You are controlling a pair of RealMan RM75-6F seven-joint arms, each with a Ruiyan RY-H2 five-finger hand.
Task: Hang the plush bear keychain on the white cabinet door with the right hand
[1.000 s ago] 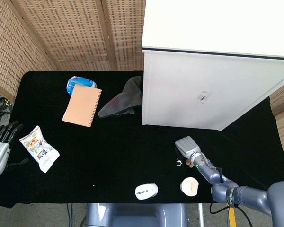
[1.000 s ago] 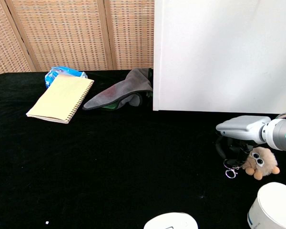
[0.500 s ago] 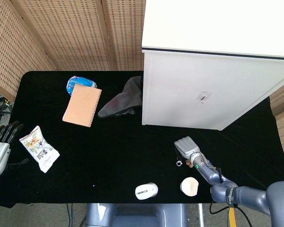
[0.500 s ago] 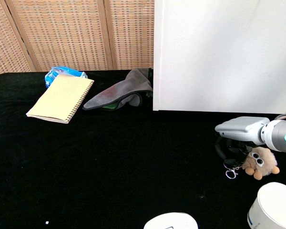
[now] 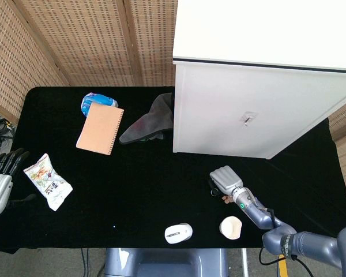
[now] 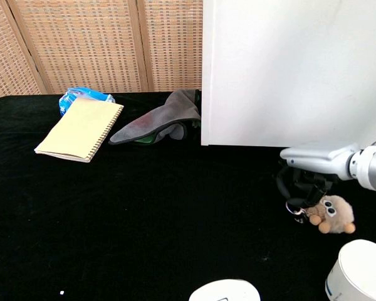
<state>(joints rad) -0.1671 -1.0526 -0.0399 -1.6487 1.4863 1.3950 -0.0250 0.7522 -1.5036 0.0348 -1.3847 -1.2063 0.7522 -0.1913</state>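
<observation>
The plush bear keychain [image 6: 331,214] is a small tan bear with big eyes; it rests on the black table [image 6: 144,207]. My right hand [image 6: 308,164] pinches the ring from above, fingers curled down. From the head view the right hand [image 5: 225,179] covers most of the bear [image 5: 225,199]. The white cabinet [image 6: 288,69] stands behind the hand, and its door carries a small hook [image 5: 249,119], well beyond the hand. My left hand [image 5: 0,179] hangs off the table's left edge, fingers apart, holding nothing.
A white cup [image 6: 358,273] stands just right of and nearer than the bear, with a white mouse [image 5: 179,233] at the front edge. A notebook [image 5: 100,128], a blue packet [image 5: 98,100] and a grey cloth [image 5: 150,122] lie at the back left. A snack bag [image 5: 47,180] lies far left.
My right hand has risen and moved left and toward the cabinet, taking the ring off the table. The bear has shifted left with it. The left hand has not moved.
</observation>
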